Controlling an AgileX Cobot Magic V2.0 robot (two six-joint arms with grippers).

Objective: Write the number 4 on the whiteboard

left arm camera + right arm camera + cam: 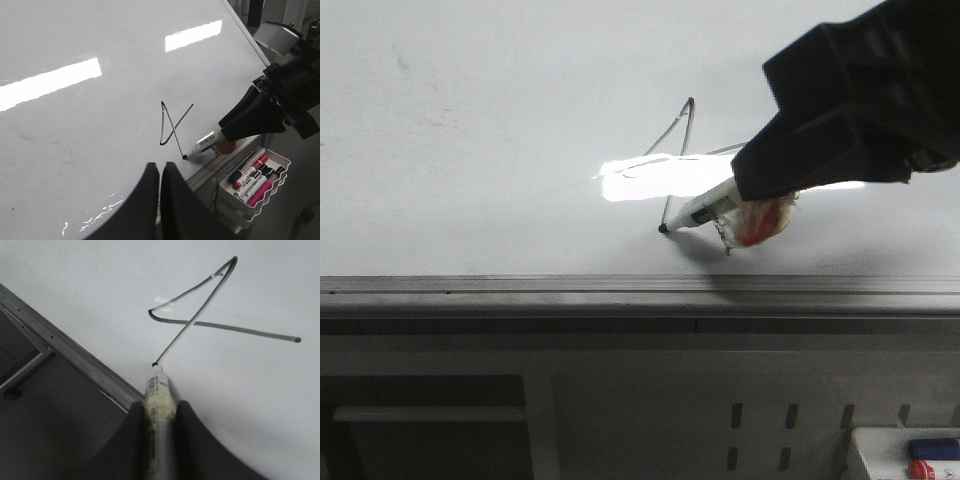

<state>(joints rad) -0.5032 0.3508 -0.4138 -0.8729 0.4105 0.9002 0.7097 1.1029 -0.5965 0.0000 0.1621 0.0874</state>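
Two grippers are before you, and only one holds anything. Your right gripper [159,412] has its fingers pressed against a white marker [158,400], whose dark tip touches the whiteboard [470,130] close to the board's near edge, right of centre. In the front view the right arm's black housing hides those fingers and covers the board's far right corner. A reddish blob under clear wrap sits just behind the marker there; you cannot make out what it is.

The 4 [200,310] is drawn in thin dark strokes near the middle of the board, toward the near edge. Its long slanted stroke ends right at the marker tip, and its crossbar runs off to one side. In the front view a bright glare patch washes out most of the crossbar, so only the peak and foot show clearly.

Your left gripper [160,185] hangs above the board with its two dark fingers together, nothing between them. A small tray [277,159] of spare markers hangs off the board's near edge at the right, partly cut off in the front view.
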